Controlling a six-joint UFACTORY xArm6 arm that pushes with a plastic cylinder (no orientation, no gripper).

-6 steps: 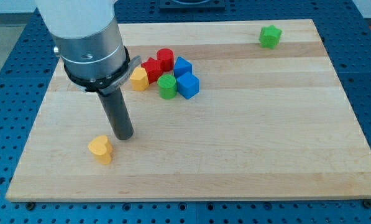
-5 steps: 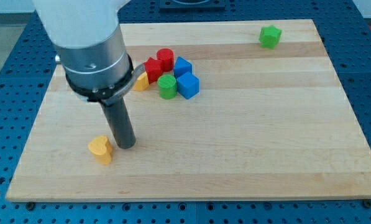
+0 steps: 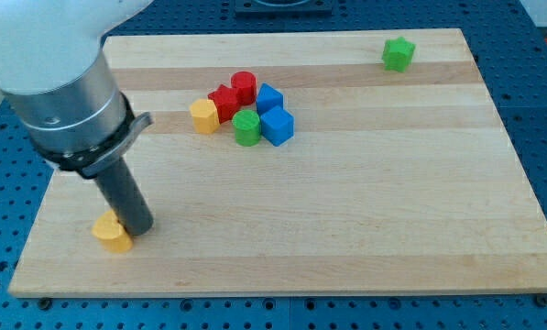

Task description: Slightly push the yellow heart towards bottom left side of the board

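Observation:
The yellow heart (image 3: 112,234) lies near the bottom left corner of the wooden board (image 3: 365,211). My tip (image 3: 138,227) rests on the board right against the heart's right side, touching it. The dark rod rises from there up and to the left into the large grey arm body (image 3: 67,101), which covers the board's top left part.
A cluster sits at upper middle: a yellow block (image 3: 203,116), a red block (image 3: 224,101), a red cylinder (image 3: 244,86), a green cylinder (image 3: 247,127), and two blue blocks (image 3: 269,96) (image 3: 277,126). A green block (image 3: 399,53) stands alone at the top right.
My tip moved left and down and pushed the yellow heart towards the bottom left corner. The arm body shifted left, uncovering the yellow block in the cluster.

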